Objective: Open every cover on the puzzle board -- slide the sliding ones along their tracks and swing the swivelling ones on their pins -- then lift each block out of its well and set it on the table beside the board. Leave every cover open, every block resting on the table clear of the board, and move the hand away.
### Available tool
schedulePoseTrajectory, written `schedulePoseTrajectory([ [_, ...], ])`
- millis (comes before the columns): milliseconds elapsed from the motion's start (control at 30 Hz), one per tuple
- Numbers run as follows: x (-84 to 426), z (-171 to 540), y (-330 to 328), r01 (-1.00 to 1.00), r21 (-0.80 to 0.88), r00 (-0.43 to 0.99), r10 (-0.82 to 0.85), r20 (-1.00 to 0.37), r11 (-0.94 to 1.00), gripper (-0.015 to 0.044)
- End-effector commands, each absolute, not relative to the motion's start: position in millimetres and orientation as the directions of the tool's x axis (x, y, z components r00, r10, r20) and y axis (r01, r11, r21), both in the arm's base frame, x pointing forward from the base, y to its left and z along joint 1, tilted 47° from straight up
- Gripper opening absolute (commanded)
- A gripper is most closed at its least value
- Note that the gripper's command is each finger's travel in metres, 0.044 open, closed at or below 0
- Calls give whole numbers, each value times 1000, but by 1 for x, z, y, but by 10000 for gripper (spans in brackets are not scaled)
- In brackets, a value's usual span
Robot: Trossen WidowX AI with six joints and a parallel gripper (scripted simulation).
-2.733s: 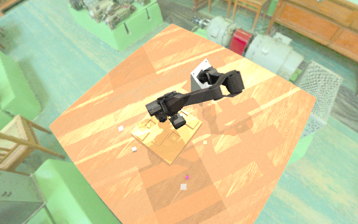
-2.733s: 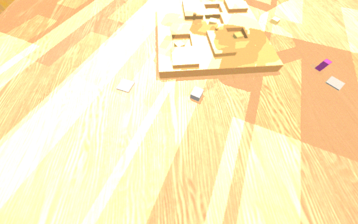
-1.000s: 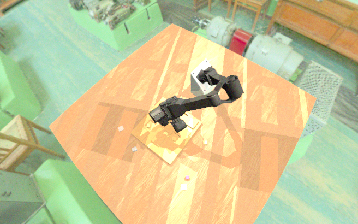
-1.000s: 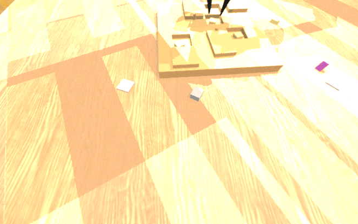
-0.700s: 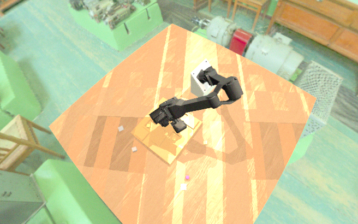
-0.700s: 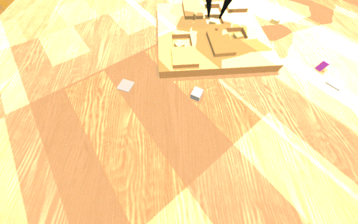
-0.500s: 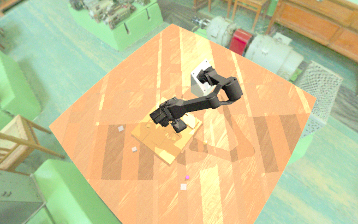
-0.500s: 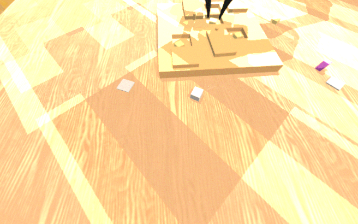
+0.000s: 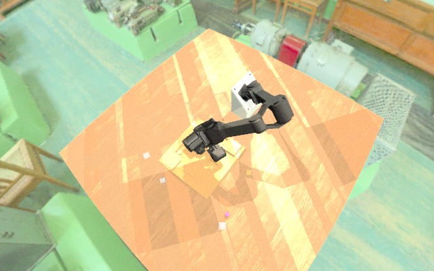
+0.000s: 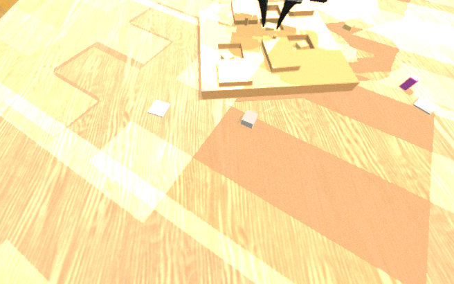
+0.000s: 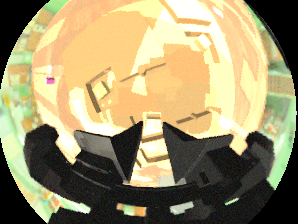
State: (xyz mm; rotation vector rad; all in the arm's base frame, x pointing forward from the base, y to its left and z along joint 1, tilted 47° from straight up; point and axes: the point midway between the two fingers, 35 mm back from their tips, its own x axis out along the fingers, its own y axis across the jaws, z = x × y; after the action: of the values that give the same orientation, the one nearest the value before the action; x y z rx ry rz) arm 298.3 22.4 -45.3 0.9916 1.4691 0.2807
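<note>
Wood-grained table [image 9: 313,84] [image 10: 133,246], crossed by bright bands and darker patches, stretches beneath everything. At left in the exterior view lies a flat white piece [image 9: 146,154] [image 10: 158,108]. Next comes the puzzle board [image 9: 206,190] [image 10: 278,92], its near edge running roughly left to right; from above it sits cornerwise, so nearly square that I cannot settle a long axis. Near its left side, a pale block [image 10: 227,55] shows in a well, a cover [image 10: 234,70] just nearer. Just off the near edge sits a grey block [image 9: 163,180] [image 10: 249,118]. Over the far part, the gripper [image 10: 270,26] [image 11: 152,124] points down, fingers partly open, nothing visibly gripped. Rightward lie a yellowish block [image 9: 249,172] [image 10: 347,27], a purple one [image 9: 227,214] [image 10: 408,83] [image 11: 50,80] and a white tile [image 9: 221,225] [image 10: 425,105]. Glare blurs the covers' outlines; the exterior view cuts off the arm.
</note>
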Motion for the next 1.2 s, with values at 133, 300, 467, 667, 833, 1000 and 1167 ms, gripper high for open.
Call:
schedulePoseTrajectory([
  [133, 298, -45, 22, 399, 695, 152, 705, -693, 597, 97],
  [300, 298, -45, 22, 399, 695, 152, 705, -693, 597, 80],
  [467, 298, -43, 20, 400, 695, 152, 705, -693, 597, 80],
  [667, 298, -38, 14, 401, 695, 152, 705, -693, 597, 80],
  [833, 297, -34, 9, 402, 695, 152, 705, -693, 596, 80],
  [1000, 296, -30, 4, 403, 694, 152, 705, -693, 596, 80],
  [1167, 295, -25, 0, 404, 695, 152, 705, -692, 595, 80],
])
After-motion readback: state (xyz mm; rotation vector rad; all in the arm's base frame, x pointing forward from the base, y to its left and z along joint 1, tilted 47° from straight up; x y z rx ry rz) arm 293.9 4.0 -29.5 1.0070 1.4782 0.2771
